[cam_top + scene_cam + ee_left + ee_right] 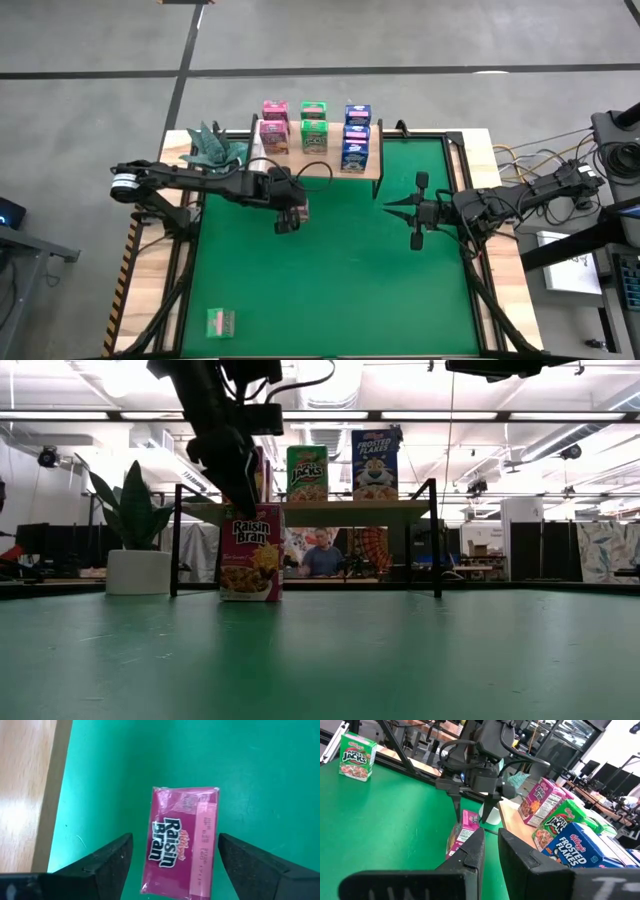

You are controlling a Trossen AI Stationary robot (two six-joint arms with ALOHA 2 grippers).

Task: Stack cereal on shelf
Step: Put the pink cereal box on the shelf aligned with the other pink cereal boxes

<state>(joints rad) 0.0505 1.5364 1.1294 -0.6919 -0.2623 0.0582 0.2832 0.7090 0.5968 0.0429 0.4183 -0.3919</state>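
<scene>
Left gripper (172, 857) hangs directly over upright pink Raisin Bran box (250, 553), jaws open astride it, w/ right gripper (386, 208) shut, farther off.

The shelf (372, 166) stands along the far edge of the counter (340, 290), with a potted plant (212, 146) just beside its left end. Cereal boxes (314, 127) stand on it in three columns side by side. A Raisin Bran box (251, 553) stands upright on the counter just before the shelf's left part, under the left gripper (290, 220), whose fingers (102, 862) flank it without touching. Another box (220, 322) lies well apart near the counter's front left corner, and the right gripper (388, 208) hangs before the shelf's right end.
</scene>
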